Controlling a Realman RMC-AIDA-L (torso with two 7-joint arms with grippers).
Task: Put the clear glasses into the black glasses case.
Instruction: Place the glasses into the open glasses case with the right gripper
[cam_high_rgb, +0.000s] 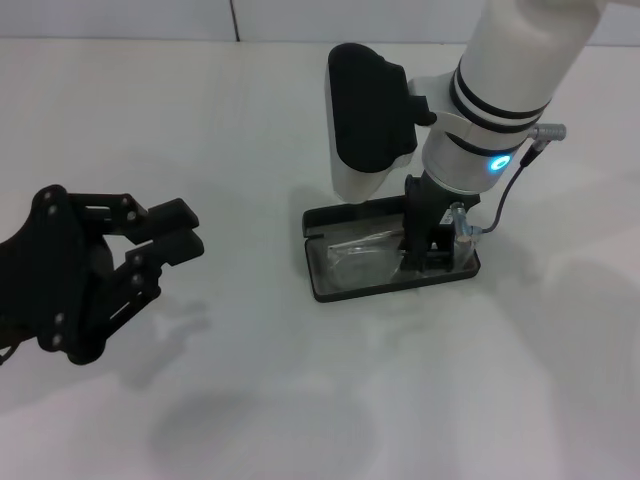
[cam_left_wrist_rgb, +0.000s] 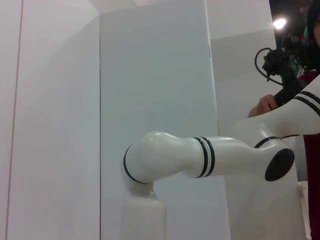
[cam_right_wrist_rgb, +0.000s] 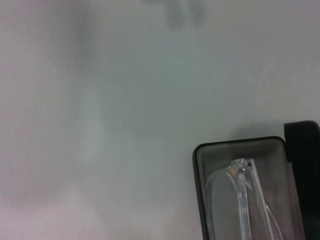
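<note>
The black glasses case (cam_high_rgb: 322, 283) lies open on the white table, its lid (cam_high_rgb: 345, 214) folded flat behind it. Inside, on the grey lining, rest the clear glasses (cam_high_rgb: 360, 250). My right gripper (cam_high_rgb: 425, 252) reaches straight down into the right half of the case, over the glasses. The right wrist view shows the glasses (cam_right_wrist_rgb: 242, 192) lying in the case (cam_right_wrist_rgb: 197, 165). My left gripper (cam_high_rgb: 170, 232) hangs idle and slightly open above the table, far to the left.
A grey cable (cam_high_rgb: 505, 195) loops beside the right wrist. The left wrist view shows only the white right arm (cam_left_wrist_rgb: 200, 157), pale wall panels and a person's hand (cam_left_wrist_rgb: 262, 105) in the background.
</note>
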